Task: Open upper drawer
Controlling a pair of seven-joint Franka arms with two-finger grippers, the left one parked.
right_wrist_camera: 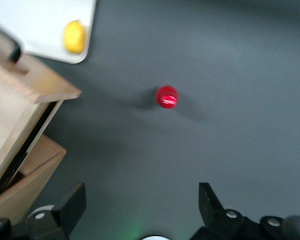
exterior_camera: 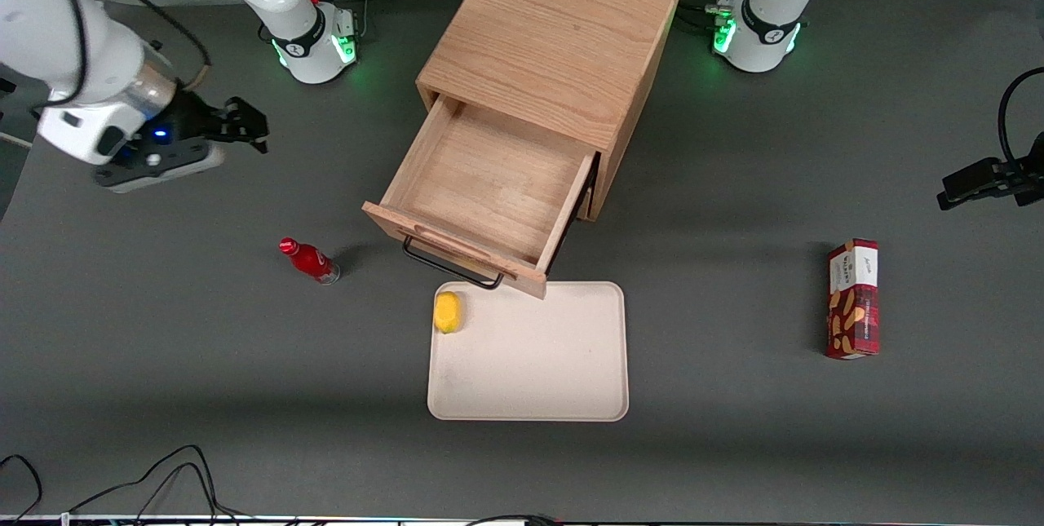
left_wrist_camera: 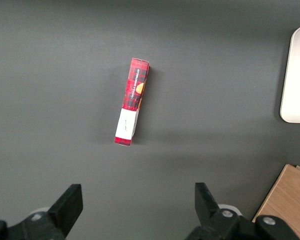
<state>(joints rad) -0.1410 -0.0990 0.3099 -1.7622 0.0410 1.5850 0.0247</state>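
Oak upper drawer (exterior_camera: 489, 183) pulled out; end effector (exterior_camera: 245, 128) apparently open, well apart.

Nothing legible anywhere. Small script on the white end panel of the red plaid snack box (exterior_camera: 853, 298), mid-height in the frame toward the parked arm's end of the table: too small to read. Fine print along its narrow red side (left_wrist_camera: 132, 101) in the left wrist view, likewise unreadable. No readable label on the red bottle (exterior_camera: 310, 260) or on the gripper (exterior_camera: 245, 130), spread open over the working arm's end of the table.
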